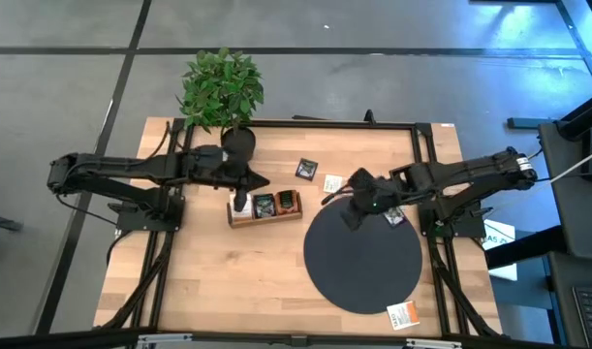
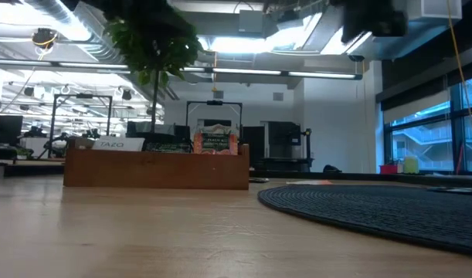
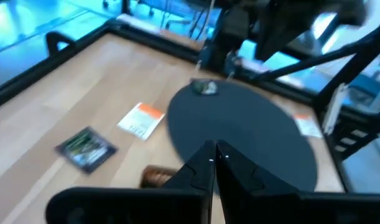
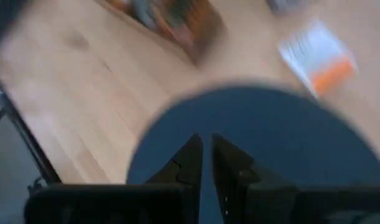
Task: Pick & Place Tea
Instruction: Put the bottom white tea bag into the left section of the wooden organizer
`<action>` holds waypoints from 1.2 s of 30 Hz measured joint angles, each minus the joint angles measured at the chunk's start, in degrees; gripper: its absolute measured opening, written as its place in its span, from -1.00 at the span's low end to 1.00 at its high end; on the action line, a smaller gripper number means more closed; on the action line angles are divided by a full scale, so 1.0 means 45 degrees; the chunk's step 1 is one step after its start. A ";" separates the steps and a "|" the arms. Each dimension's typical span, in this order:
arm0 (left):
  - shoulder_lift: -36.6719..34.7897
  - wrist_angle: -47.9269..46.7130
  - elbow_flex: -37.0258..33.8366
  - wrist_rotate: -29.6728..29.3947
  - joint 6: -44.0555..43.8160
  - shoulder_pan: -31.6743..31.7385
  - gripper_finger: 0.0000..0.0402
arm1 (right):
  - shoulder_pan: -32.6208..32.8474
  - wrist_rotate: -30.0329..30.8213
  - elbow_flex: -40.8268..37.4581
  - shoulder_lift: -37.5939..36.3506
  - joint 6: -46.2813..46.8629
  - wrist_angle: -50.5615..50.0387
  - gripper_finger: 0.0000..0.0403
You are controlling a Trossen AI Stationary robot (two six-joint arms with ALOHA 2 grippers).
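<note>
Both arms work a wooden table strewn with tea sachets: the left gripper [image 1: 240,197], fingers pinched together and empty, hangs over the wooden tray [image 1: 265,208], while the right gripper [image 1: 351,215], nearly closed on nothing visible, hovers above the black mat [image 1: 363,264]. A dark sachet [image 1: 306,170] and a white-and-orange sachet [image 1: 332,182] lie beyond the mat; another [image 1: 403,314] sits at its near edge. Thin, light and probably slippery, they look best pinched by an edge.

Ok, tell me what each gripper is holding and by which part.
Nothing is held. The left gripper is shut and empty over the tray; the right gripper is nearly shut and empty above the mat.
</note>
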 joint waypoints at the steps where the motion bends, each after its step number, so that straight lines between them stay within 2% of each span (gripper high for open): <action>1: 0.0116 0.0324 -0.0005 -0.0071 -0.0076 -0.0152 -0.94 | 0.0046 -0.0399 -0.0006 -0.0002 0.0526 -0.0578 -0.81; 4: 0.0504 0.1022 -0.0005 -0.0139 -0.0149 -0.0629 -0.94 | 0.0529 -0.1485 -0.0020 0.0024 0.1392 -0.1607 -0.81; 9: 0.1447 0.2185 -0.0010 -0.0080 -0.0149 -0.1471 -0.97 | 0.1531 -0.2860 -0.0025 0.0202 0.1554 -0.1753 -0.81; 15: 0.2982 0.4575 -0.0010 -0.0077 -0.0149 -0.2332 -0.96 | 0.2433 -0.3076 -0.0025 0.0292 0.2126 -0.1766 -0.74; 19: 0.3908 0.6466 -0.0010 -0.0077 -0.0275 -0.2780 -0.95 | 0.2997 -0.3305 -0.0025 0.0537 0.2130 -0.1852 -0.53; 25: 0.4712 0.8343 -0.0011 -0.0104 -0.0751 -0.3626 -0.97 | 0.4419 -0.3374 -0.0025 0.1221 0.1784 -0.1883 -0.10; 30: 0.5100 0.8780 -0.0010 -0.1880 -0.1012 -0.4653 -0.99 | 0.6504 -0.3567 -0.0030 0.1975 0.0408 -0.1721 0.11; 36: 0.5344 0.8728 -0.0005 -0.4481 -0.1728 -0.6043 -0.98 | 0.9036 -0.3277 -0.0030 0.3239 0.0406 -0.1327 0.14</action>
